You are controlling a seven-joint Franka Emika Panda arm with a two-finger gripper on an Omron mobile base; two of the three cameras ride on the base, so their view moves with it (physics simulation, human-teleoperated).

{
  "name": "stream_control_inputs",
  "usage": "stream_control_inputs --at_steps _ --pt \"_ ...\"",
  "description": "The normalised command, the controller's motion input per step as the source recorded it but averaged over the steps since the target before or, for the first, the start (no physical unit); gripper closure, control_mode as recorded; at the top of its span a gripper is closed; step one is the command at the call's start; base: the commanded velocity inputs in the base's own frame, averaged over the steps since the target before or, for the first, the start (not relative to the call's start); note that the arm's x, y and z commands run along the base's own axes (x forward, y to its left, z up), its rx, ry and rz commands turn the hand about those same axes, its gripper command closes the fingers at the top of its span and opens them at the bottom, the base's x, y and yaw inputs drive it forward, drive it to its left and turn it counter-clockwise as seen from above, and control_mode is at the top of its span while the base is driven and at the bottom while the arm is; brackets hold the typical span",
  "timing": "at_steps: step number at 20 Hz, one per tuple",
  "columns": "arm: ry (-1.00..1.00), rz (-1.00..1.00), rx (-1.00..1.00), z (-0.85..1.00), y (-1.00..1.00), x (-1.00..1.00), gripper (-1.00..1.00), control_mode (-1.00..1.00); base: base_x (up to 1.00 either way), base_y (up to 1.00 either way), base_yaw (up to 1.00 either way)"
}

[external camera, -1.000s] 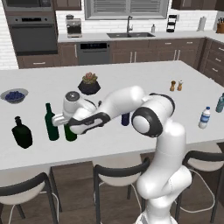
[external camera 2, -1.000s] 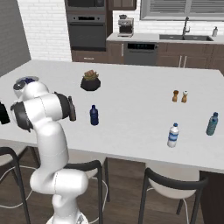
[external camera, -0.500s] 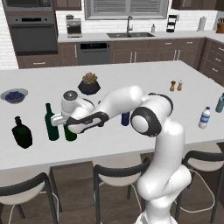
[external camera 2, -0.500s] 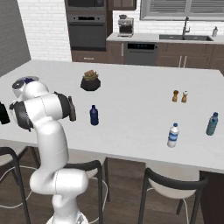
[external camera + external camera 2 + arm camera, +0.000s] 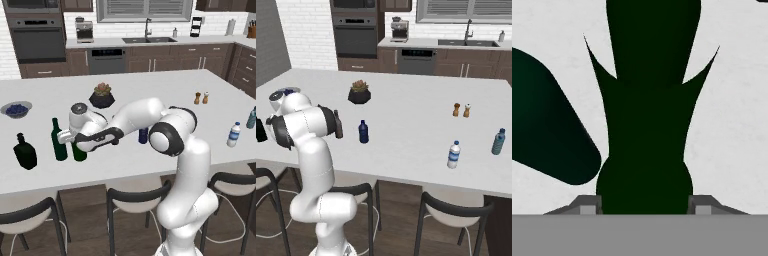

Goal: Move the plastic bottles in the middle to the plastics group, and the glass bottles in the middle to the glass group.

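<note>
My gripper (image 5: 76,145) is shut on the tall dark green wine bottle (image 5: 79,151), which stands upright at the counter's left. In the hand view both finger tips (image 5: 587,207) press its sides (image 5: 646,125). Just left of it stand the straight-sided green bottle (image 5: 58,140) and the squat black flask (image 5: 25,152). The stubby dark blue bottle (image 5: 363,131) stands mid-counter, partly behind my arm in the left base view (image 5: 143,135). A slim brown bottle (image 5: 338,125) stands beside my arm. Far right are the clear water bottle (image 5: 233,135) and the teal bottle (image 5: 251,119).
A potted plant (image 5: 102,96) stands behind my arm. A bowl of blueberries (image 5: 16,108) sits at the far left. Salt and pepper shakers (image 5: 201,97) stand at the right rear. Stools (image 5: 137,200) line the counter's near edge.
</note>
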Motion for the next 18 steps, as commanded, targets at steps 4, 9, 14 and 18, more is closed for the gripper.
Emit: stream_control_inputs --at_steps 4,9,14,18 --pt "0.0 0.0 0.0 0.0 0.0 0.0 -1.0 -1.0 0.0 0.0 0.0" --pt "0.0 0.0 0.0 0.0 0.0 -0.01 -1.0 -1.0 0.0 0.0 0.0" --pt "-0.01 0.0 0.0 0.02 0.0 -0.07 -1.0 -1.0 0.0 0.0 0.0" --pt "-0.04 -0.02 0.0 0.36 0.0 -0.31 -1.0 -1.0 0.0 0.0 0.0"
